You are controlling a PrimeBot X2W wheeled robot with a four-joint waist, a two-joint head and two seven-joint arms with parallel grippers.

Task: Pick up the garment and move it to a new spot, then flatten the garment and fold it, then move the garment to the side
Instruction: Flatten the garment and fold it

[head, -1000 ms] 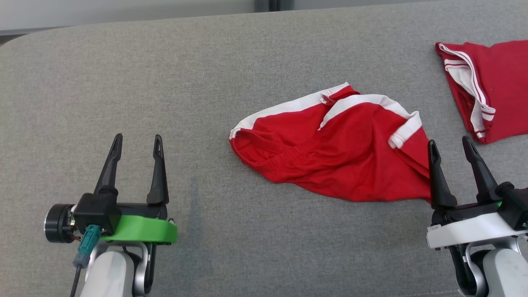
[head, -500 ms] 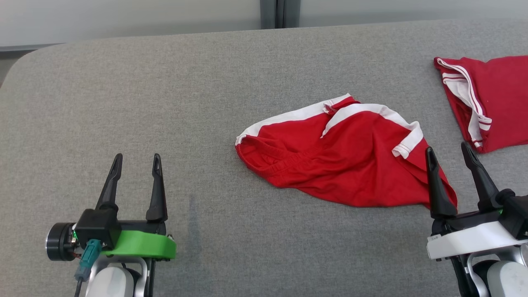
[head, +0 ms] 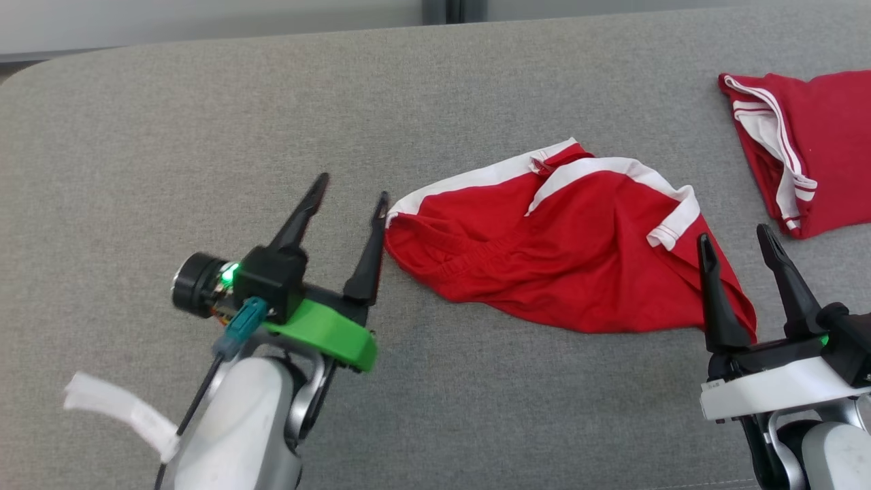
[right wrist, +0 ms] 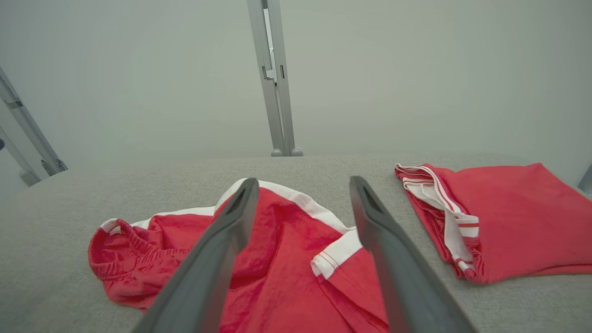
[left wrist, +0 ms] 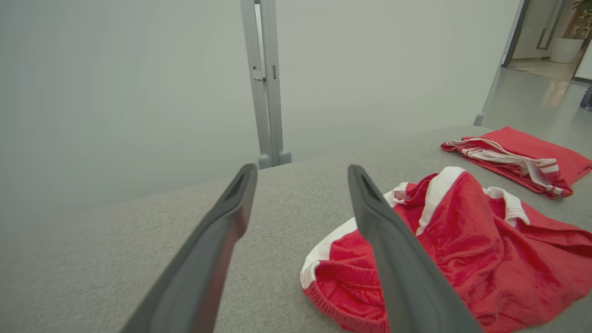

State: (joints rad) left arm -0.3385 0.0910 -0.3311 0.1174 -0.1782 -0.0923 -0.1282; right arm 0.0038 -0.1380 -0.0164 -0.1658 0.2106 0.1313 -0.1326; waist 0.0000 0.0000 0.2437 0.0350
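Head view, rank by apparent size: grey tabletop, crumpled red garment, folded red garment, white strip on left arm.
1. Grey fabric tabletop
2. Crumpled red garment with white trim
3. Folded red garment with white stripes; cut off by the right edge, so its full extent is unsure
4. White strip on the left arm, though it is nearest the camera

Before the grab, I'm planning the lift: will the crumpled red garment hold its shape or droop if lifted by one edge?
Probably floppy: the crumpled red garment lies in soft wrinkles on the grey surface, so it should droop from a pinched edge. Likely light, being thin cloth. Its gathered waistband may offer thicker purchase.
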